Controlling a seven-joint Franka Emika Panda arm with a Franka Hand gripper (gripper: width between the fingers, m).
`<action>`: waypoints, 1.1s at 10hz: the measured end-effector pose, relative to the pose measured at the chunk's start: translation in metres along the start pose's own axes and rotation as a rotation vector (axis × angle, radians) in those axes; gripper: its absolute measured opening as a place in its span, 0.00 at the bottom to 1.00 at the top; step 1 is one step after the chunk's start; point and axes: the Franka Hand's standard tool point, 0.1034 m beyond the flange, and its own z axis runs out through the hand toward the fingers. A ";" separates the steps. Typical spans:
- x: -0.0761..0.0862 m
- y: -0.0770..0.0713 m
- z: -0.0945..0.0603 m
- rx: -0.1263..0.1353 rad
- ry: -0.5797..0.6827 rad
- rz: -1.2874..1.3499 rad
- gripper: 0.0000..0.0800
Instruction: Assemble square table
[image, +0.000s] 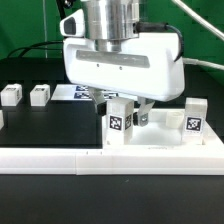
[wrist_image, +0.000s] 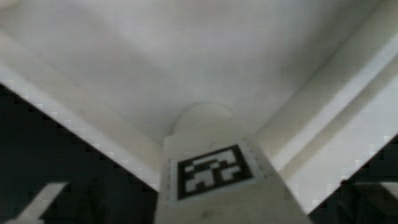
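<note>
The square table's white top (image: 165, 138) lies on the exterior view's right, behind the rail. Two white tagged legs stand upright on it, one (image: 120, 120) under my hand and one (image: 193, 115) further right. My gripper (image: 126, 106) hangs over the nearer leg, open. In the wrist view that leg (wrist_image: 214, 165) rises between my fingers (wrist_image: 43, 204) with dark gaps on both sides, so nothing is gripped. The white top (wrist_image: 196, 50) fills the view behind it. The leg's upper end shows between my fingers in the exterior view.
Two loose white legs (image: 12, 95) (image: 40, 95) sit at the back on the exterior view's left. The marker board (image: 72, 92) lies behind my hand. A long white rail (image: 60, 158) runs along the front. Black table surface (image: 50, 125) lies to the left.
</note>
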 end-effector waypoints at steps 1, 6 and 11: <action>0.000 0.000 0.000 0.001 0.000 0.003 0.81; 0.000 0.000 0.001 0.002 -0.001 0.285 0.36; 0.005 -0.003 0.001 0.013 -0.004 0.777 0.36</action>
